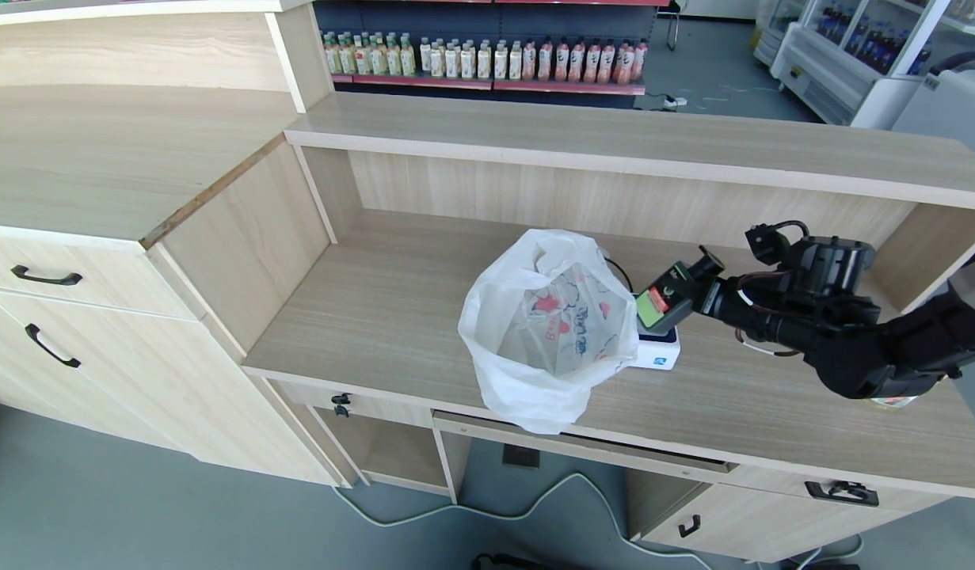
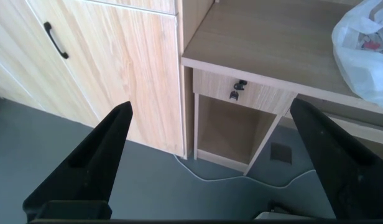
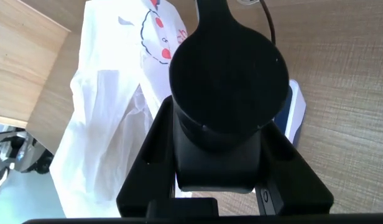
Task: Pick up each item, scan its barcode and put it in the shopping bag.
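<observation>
Pale wood counter in a shop, with drinks shelves behind. On it stands a white plastic shopping bag, mouth open, with print on its film. Just beside the bag sits a white and blue scanner.

Right gripper: clenched on a small dark container with a green and red label, held just above the scanner and near the bag's rim. Left gripper: 2 fingers spread wide with nothing between them, out in front of the counter over the grey floor.

Handling, as a judgement: the container looks rigid and light, so a firm pinch across its body should hold, though smooth sides may slip if tilted. The bag is thin, soft film that folds when nudged, so a drop from above its mouth suits best.

Hard to make out: the container's barcode, its full shape under the fingers, and 1 object mostly hidden beneath the right arm.
</observation>
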You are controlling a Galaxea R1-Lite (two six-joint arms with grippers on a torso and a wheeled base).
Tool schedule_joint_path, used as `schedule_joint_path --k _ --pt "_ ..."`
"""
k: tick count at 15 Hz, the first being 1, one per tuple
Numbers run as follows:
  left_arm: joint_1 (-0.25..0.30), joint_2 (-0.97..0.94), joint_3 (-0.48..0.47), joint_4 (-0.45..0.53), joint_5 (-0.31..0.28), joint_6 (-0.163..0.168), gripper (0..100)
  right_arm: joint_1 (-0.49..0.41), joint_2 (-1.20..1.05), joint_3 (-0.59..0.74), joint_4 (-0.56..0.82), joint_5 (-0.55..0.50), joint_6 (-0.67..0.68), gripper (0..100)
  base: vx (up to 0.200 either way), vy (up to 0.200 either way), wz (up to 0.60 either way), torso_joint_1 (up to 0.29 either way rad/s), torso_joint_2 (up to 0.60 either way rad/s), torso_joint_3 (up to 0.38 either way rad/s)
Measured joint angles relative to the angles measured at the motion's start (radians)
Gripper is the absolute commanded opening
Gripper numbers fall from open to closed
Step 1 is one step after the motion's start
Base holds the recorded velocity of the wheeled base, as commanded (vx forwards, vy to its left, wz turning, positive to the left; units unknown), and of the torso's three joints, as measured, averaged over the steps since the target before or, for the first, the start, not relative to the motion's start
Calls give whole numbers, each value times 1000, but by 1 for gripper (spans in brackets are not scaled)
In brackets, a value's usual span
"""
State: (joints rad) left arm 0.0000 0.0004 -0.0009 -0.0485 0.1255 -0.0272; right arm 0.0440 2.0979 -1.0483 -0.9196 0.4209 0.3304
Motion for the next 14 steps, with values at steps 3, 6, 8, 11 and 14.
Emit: schedule_joint_path --k 3,6,8,11,14 --pt "0 0 -1 0 0 0 100 -4 -60 54 31 -12 -72 0 0 0 0 0 0 0" --pt "0 0 -1 0 0 0 100 -81 -277 241 75 -38 -295 0 0 0 0 0 0 0" --pt "0 0 -1 0 0 0 100 -211 -470 351 164 -47 -490 0 0 0 0 0 0 0" --pt "0 0 -1 0 0 0 100 -496 -720 453 294 -56 -823 0 0 0 0 0 0 0" --pt "0 0 -1 0 0 0 100 -663 -871 513 310 -74 -946 0 0 0 0 0 0 0"
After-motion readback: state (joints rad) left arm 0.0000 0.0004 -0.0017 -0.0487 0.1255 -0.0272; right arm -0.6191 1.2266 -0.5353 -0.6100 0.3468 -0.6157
